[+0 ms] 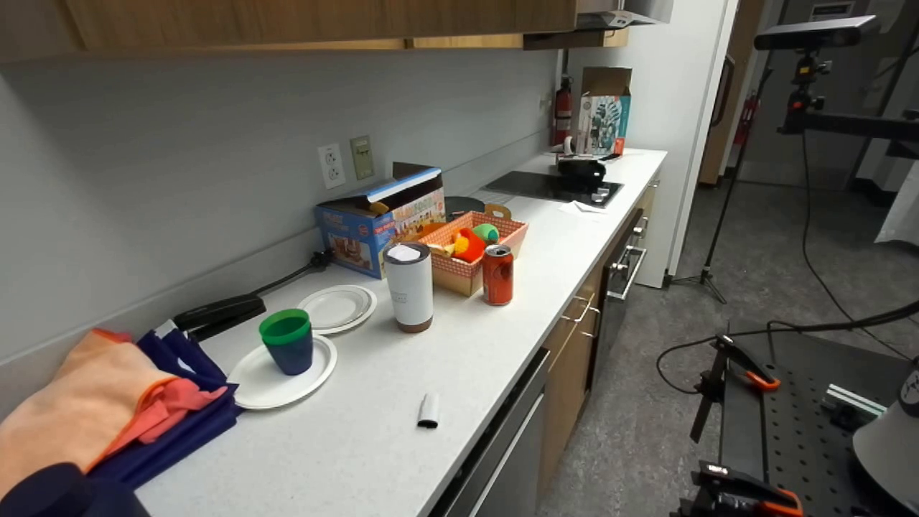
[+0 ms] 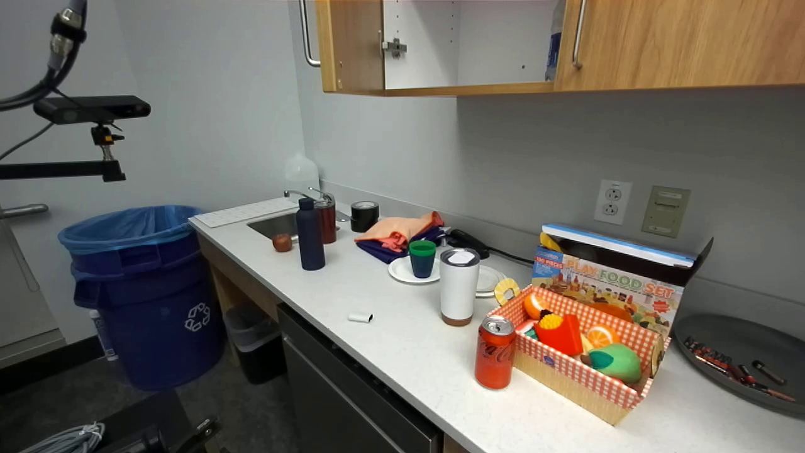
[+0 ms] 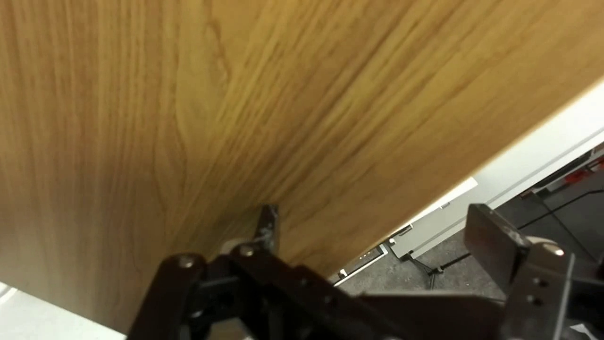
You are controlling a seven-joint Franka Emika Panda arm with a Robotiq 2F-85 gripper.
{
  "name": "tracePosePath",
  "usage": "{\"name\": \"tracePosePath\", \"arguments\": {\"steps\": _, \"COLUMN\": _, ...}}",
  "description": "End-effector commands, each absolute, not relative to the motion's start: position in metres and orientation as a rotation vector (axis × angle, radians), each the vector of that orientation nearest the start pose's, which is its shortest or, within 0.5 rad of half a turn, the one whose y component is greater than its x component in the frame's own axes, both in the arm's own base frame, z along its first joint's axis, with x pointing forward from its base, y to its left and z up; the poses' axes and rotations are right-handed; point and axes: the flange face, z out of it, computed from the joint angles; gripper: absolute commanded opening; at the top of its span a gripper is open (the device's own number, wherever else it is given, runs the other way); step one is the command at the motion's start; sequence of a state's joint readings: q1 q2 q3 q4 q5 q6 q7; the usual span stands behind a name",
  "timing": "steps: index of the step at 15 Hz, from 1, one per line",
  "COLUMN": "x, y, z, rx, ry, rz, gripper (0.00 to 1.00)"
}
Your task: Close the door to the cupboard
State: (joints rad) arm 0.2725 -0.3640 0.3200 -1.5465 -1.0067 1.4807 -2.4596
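Above the counter (image 2: 402,352), the cupboard door (image 2: 355,50) is swung open at the left. The gripper (image 3: 373,210) is spread wide near a wooden panel (image 3: 236,118), which is apparently the same door.

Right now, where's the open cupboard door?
In an exterior view, the cupboard door is at the top, left of centre, directly left of the white interior, its metal handle farther left.
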Motion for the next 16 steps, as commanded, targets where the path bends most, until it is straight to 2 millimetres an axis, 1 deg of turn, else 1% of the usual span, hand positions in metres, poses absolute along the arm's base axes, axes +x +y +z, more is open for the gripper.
{"name": "tracePosePath", "arguments": {"steps": 1, "x": 0.366, "y": 0.183, "z": 0.866, "rx": 0.373, "ry": 2.117, "rz": -0.814, "gripper": 1.0}}
{"name": "tracePosePath", "arguments": {"steps": 5, "x": 0.377, "y": 0.189, "z": 0.875, "rx": 0.348, "ry": 1.971, "rz": -0.778, "gripper": 1.0}}
{"name": "tracePosePath", "arguments": {"steps": 13, "x": 0.383, "y": 0.185, "z": 0.892, "rx": 0.429, "ry": 1.636, "rz": -0.853, "gripper": 1.0}}
{"name": "tracePosePath", "arguments": {"steps": 15, "x": 0.385, "y": 0.186, "z": 0.893, "rx": 0.448, "ry": 1.604, "rz": -0.833, "gripper": 1.0}}
{"name": "tracePosePath", "arguments": {"steps": 16, "x": 0.38, "y": 0.188, "z": 0.889, "rx": 0.442, "ry": 1.656, "rz": -0.841, "gripper": 1.0}}
